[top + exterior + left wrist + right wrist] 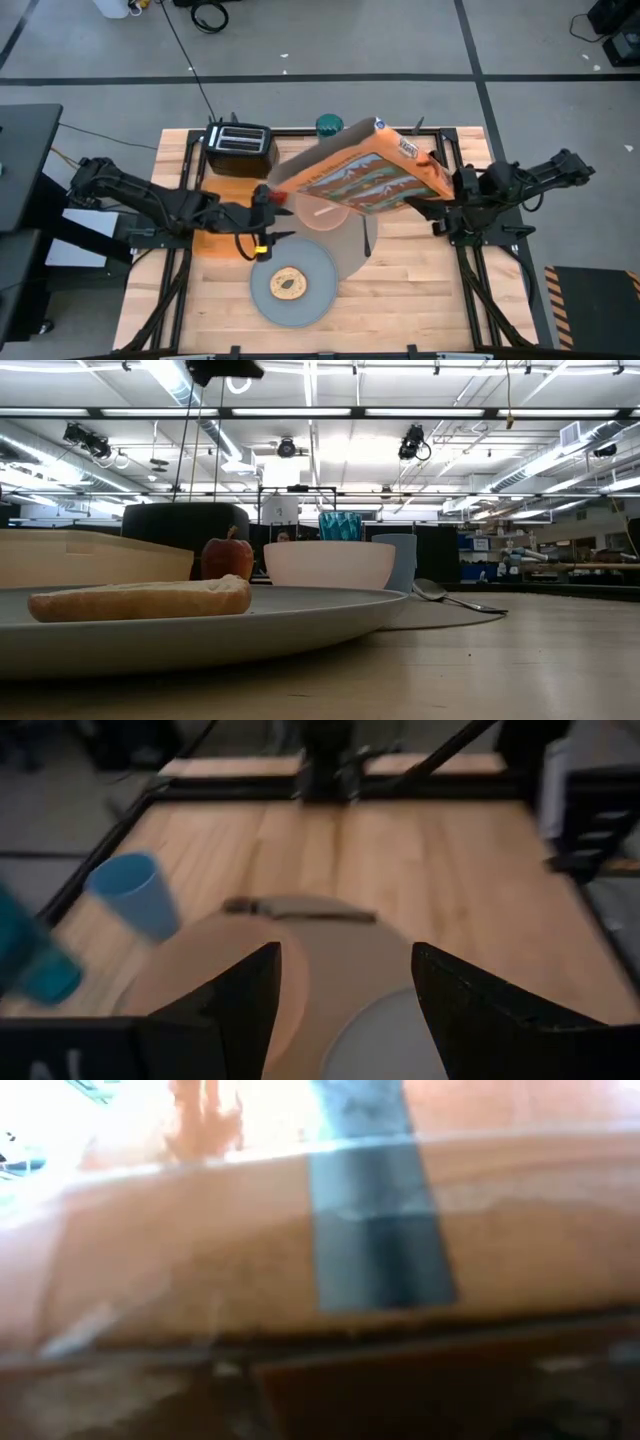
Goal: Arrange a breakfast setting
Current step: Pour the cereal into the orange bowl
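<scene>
My right gripper (447, 192) is shut on the orange cereal box (372, 172), which is held tilted in the air above the far half of the table; it fills the right wrist view (300, 1280). My left gripper (268, 207) is open and empty at the mat's left edge, its fingers (230, 1010) apart. The red apple (227, 558) stands close by it. The bagel (289, 283) lies on the grey plate (315, 300), which overlaps the mat (345, 250). The pink bowl (328, 563) and spoon (455, 598) are on the mat, the light-blue cup on the wood just beyond it. My right gripper holds the cereal box by its right-hand end (436, 178), coming level from the table's right side. The box itself hides the fingers, so the kind of hold cannot be told. The box is lifted clear and slants, its far-right corner highest.
A black toaster (240, 146) and a teal glass (329, 125) stand at the far edge. An orange sheet (218, 243) lies under my left arm. Bare wood (420, 290) lies at the near right.
</scene>
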Motion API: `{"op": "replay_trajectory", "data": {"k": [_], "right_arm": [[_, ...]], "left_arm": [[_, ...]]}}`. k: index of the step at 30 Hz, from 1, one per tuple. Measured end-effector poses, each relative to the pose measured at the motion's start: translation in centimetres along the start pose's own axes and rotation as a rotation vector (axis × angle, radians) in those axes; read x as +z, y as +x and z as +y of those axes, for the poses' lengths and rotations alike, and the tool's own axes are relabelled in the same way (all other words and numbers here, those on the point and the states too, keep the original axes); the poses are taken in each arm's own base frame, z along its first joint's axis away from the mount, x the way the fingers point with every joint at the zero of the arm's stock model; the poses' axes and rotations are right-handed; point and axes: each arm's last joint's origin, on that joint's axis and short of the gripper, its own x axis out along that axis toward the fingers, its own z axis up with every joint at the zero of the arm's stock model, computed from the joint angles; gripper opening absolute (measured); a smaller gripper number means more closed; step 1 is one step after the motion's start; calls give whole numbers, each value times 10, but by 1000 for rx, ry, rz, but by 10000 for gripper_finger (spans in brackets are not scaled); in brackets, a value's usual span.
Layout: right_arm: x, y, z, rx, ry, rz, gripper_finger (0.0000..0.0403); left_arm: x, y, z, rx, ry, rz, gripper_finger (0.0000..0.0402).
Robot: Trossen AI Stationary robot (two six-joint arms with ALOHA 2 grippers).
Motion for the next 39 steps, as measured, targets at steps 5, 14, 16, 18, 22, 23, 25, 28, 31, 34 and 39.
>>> {"op": "replay_trajectory", "data": {"k": [5, 14, 16, 18, 22, 23, 25, 28, 31, 34, 39], "right_arm": [[-19, -30, -7, -86, 19, 149, 237], [-29, -71, -17, -123, 80, 437, 236], [-25, -77, -19, -128, 86, 493, 236], [-20, -82, -21, -137, 92, 539, 236], [-14, -86, -22, -150, 85, 653, 236], [-13, -86, -23, -158, 79, 681, 236], [-13, -84, -23, -185, 56, 740, 236], [-15, -77, -23, -207, 17, 843, 236], [-12, -66, -22, -224, -6, 921, 236], [-9, -53, -22, -231, -33, 997, 236], [-4, -26, -20, -214, -62, 1080, 236]], "left_arm": [[-12, -3, 0, 130, -10, 85, 231], [-41, -11, 15, 398, -63, 307, 231], [-43, -10, 15, 426, -72, 321, 231], [-46, -9, 15, 442, -77, 335, 231], [-50, -2, 14, 456, -63, 362, 231], [-50, 1, 13, 463, -64, 361, 231], [-54, 4, 13, 474, -54, 388, 231], [-57, 12, 14, 494, -85, 404, 231], [-62, 19, 16, 491, -92, 453, 231], [-65, 21, 20, 503, -80, 495, 231], [-66, 24, 25, 518, -62, 514, 231]]}}
